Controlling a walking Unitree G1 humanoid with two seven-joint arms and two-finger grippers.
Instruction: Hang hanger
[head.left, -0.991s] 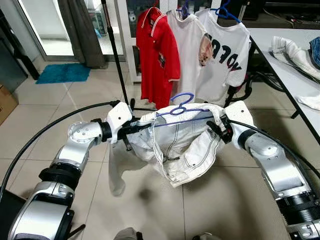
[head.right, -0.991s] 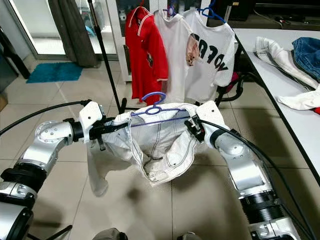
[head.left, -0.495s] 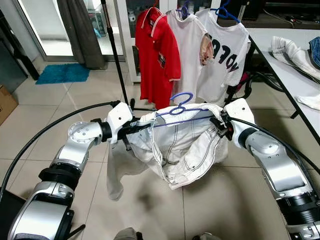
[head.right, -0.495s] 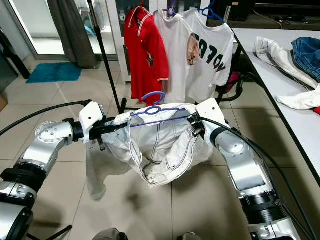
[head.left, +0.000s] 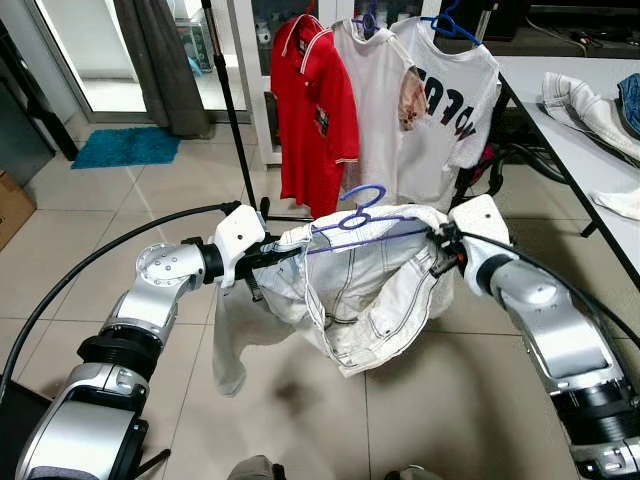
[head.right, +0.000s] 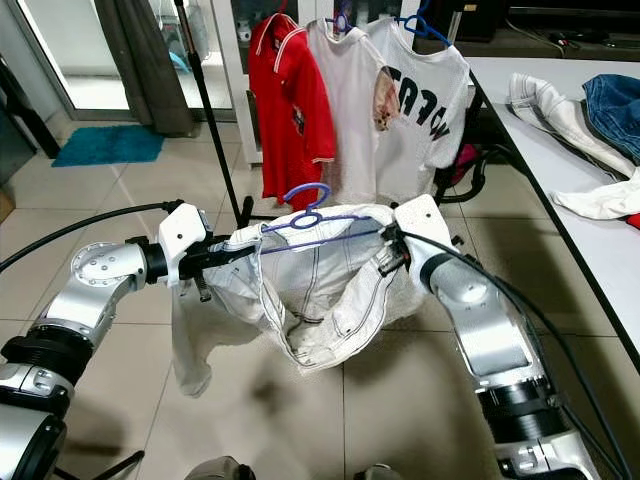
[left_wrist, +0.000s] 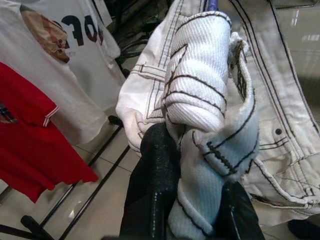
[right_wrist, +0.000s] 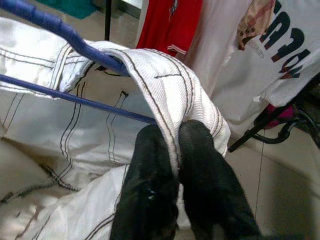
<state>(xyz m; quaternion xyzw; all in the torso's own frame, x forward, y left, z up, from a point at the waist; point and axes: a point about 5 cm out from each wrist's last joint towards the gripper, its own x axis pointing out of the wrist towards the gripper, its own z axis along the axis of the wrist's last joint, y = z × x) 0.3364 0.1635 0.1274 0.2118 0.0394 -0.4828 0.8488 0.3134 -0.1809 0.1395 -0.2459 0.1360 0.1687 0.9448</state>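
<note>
A blue hanger carries white trousers with dark stitching, held up between my two arms above the tiled floor. My left gripper is shut on the waistband at the left end; its wrist view has bunched fabric pinched between the black fingers. Over at the right end my right gripper is shut on the waistband beside the hanger's blue bar. One trouser leg dangles low on the left. The hanger's hook points up towards the clothes rack.
The rack ahead holds a red polo and two white T-shirts on hangers. A white table with loose clothes stands at right. A teal mat lies by the door at far left. Tiled floor spreads below.
The trousers swing slightly and the dangling leg shifts; the right gripper has stayed about where it was. It has closed on the waistband; the left grip is unchanged.
</note>
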